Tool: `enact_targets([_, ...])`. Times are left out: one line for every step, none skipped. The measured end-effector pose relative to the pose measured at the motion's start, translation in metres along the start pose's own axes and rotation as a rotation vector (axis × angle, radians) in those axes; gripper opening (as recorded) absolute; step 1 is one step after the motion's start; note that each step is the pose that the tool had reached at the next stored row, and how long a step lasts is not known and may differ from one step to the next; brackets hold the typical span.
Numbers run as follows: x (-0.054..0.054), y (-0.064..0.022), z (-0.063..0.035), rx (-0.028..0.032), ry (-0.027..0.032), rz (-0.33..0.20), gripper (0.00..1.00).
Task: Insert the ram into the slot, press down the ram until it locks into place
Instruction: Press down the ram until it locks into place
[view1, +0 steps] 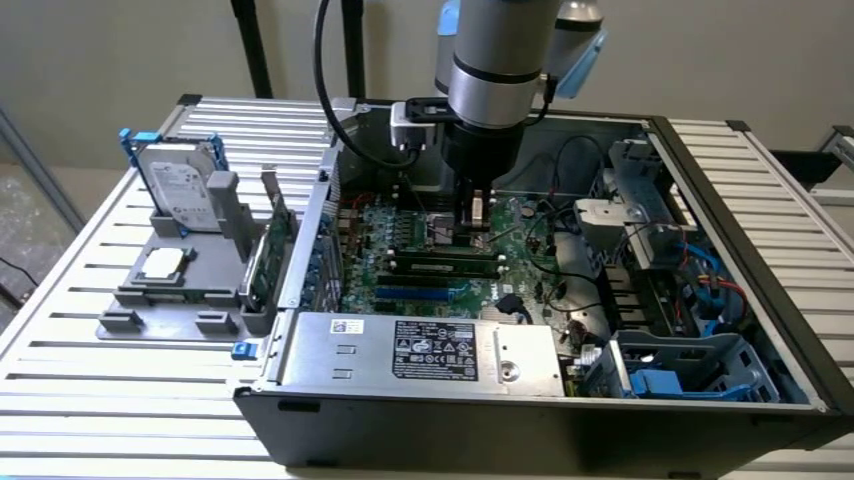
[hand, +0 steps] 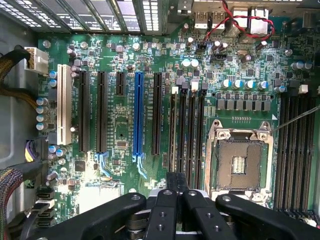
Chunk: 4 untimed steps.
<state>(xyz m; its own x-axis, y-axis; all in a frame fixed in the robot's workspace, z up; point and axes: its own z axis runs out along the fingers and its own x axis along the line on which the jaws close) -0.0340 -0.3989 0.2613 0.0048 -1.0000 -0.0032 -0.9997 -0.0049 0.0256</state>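
The gripper (view1: 473, 232), fingers closed together, stands over the motherboard (hand: 125, 65) at the memory slot (hand: 173, 130) beside the processor socket (hand: 239, 160), apparently pressing the ram (view1: 441, 259) home until its latches lock.

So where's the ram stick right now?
In the exterior view, the ram lies across the motherboard mid-case, just below the gripper and above the blue socket.
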Motion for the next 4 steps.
enact_targets([0.0,0.0,0.0,0.0,0.0,0.0,0.11])
enact_targets([0.0,0.0,0.0,0.0,0.0,0.0,0.11])
enact_targets([0.0,0.0,0.0,0.0,0.0,0.0,0.11])
enact_targets([0.0,0.0,0.0,0.0,0.0,0.0,0.11])
